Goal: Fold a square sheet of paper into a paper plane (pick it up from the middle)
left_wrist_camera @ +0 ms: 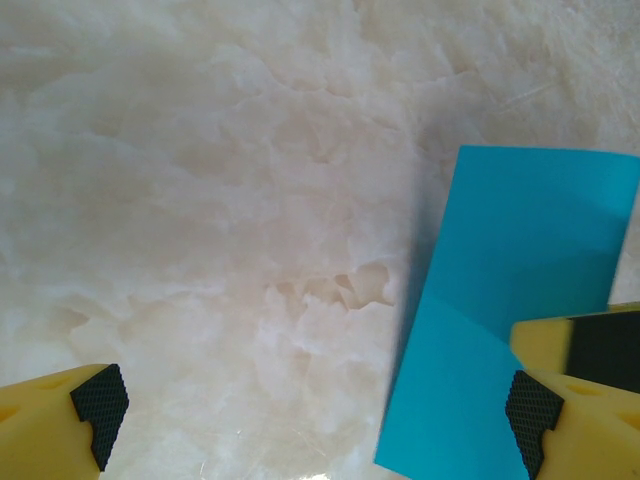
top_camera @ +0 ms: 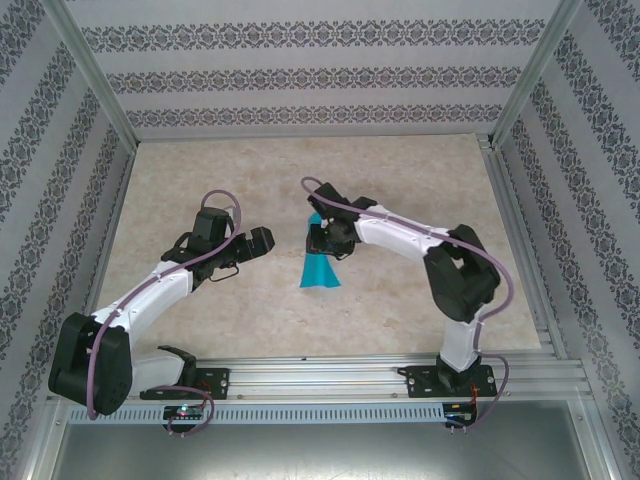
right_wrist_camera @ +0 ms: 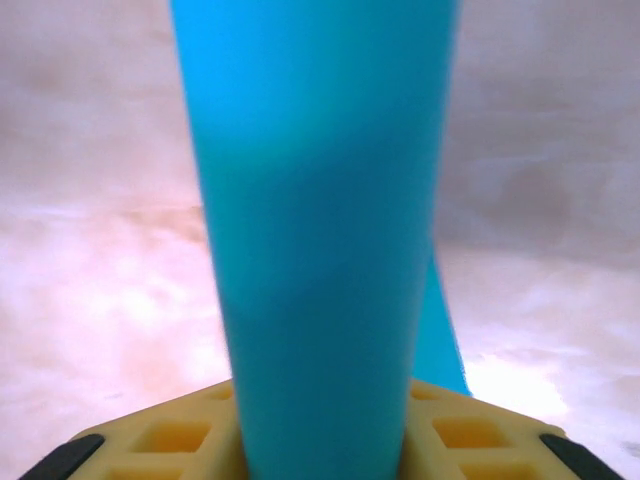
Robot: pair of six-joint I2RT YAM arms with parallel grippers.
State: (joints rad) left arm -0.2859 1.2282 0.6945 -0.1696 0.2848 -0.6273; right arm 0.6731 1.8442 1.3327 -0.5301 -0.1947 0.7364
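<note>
The square sheet of paper (top_camera: 320, 268) is teal-blue and bent up at its middle, over mid-table with its wide end toward the arms. My right gripper (top_camera: 322, 238) is at its middle. In the right wrist view the paper (right_wrist_camera: 320, 250) rises as a rounded fold from between the yellow fingers (right_wrist_camera: 170, 435) and touches both, so my right gripper (right_wrist_camera: 320, 445) is shut on it. My left gripper (top_camera: 262, 243) stands open just left of the sheet. In the left wrist view the paper (left_wrist_camera: 520, 260) shows a diagonal crease, its edge beside the right pad (left_wrist_camera: 530, 410); between the jaws of my left gripper (left_wrist_camera: 315, 410) is bare table.
The marbled beige tabletop (top_camera: 200, 180) is bounded by patterned walls with aluminium posts (top_camera: 95, 75) at the back corners. A metal rail (top_camera: 340, 375) carrying both arm bases runs along the near edge.
</note>
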